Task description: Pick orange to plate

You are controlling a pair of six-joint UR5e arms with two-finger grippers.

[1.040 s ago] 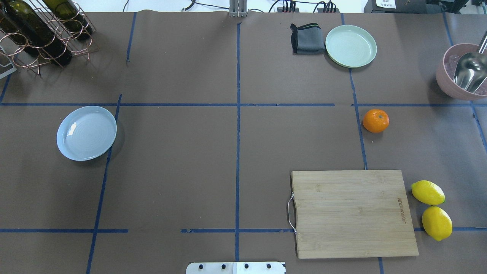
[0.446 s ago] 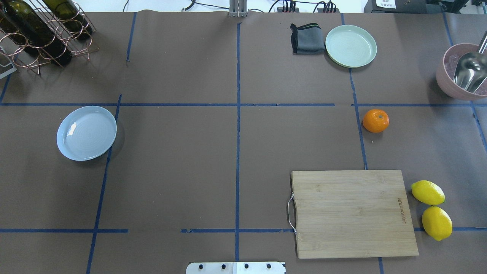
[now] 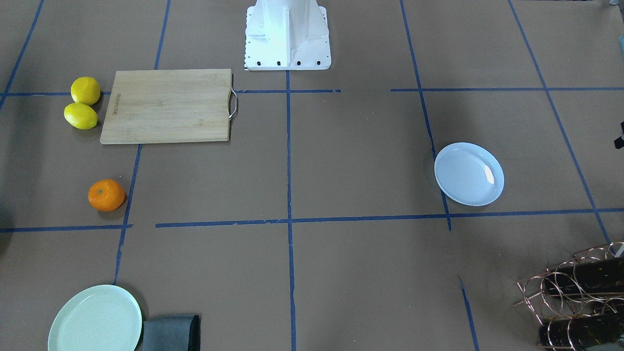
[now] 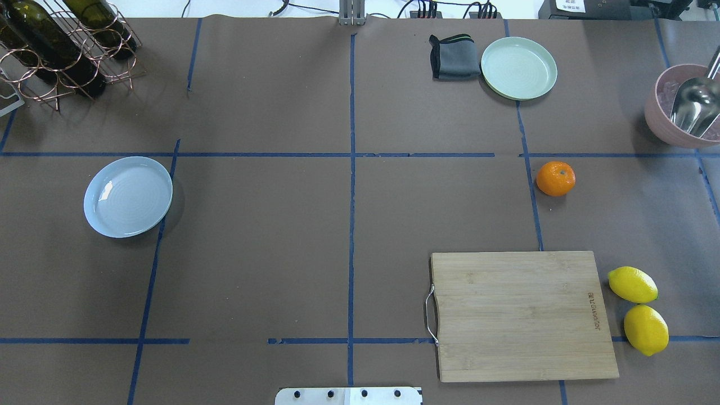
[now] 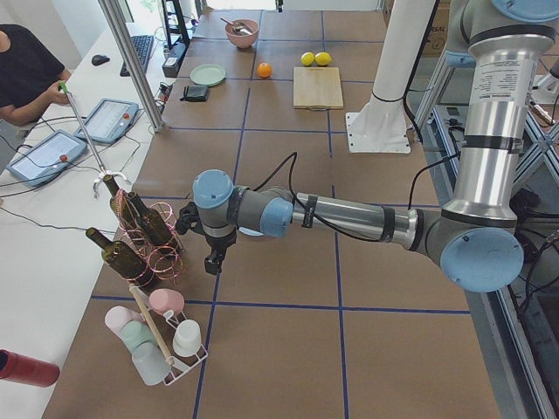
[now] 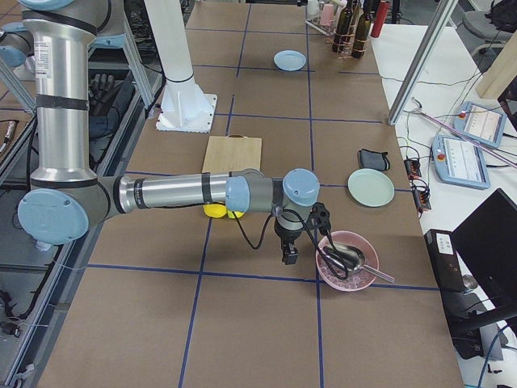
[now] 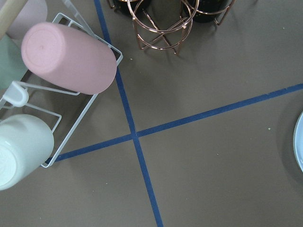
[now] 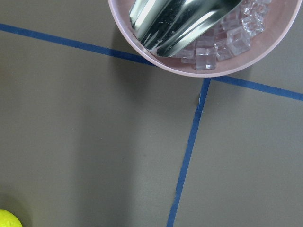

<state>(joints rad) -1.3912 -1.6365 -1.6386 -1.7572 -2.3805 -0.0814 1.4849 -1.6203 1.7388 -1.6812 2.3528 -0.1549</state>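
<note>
The orange (image 4: 556,179) lies alone on the brown table cover at the right, beside a blue tape line, and shows too in the front view (image 3: 106,195). The pale bluish plate (image 4: 128,197) sits far off at the left with nothing on it (image 3: 469,174). Neither gripper appears in the overhead view, and only the left one's tip shows at the right edge of the front view. The left gripper (image 5: 214,262) hangs high over the table beside the bottle rack, beyond the plate. The right gripper (image 6: 288,257) hangs next to the pink bowl. I cannot tell whether either is open or shut.
A wooden cutting board (image 4: 523,315) and two lemons (image 4: 638,309) lie near the robot at the right. A mint-green plate (image 4: 518,67) and grey cloth (image 4: 453,56) are at the back. A pink bowl with ice and scoop (image 4: 683,107), a bottle rack (image 4: 62,45) and a cup rack (image 7: 42,94) stand at the table's ends.
</note>
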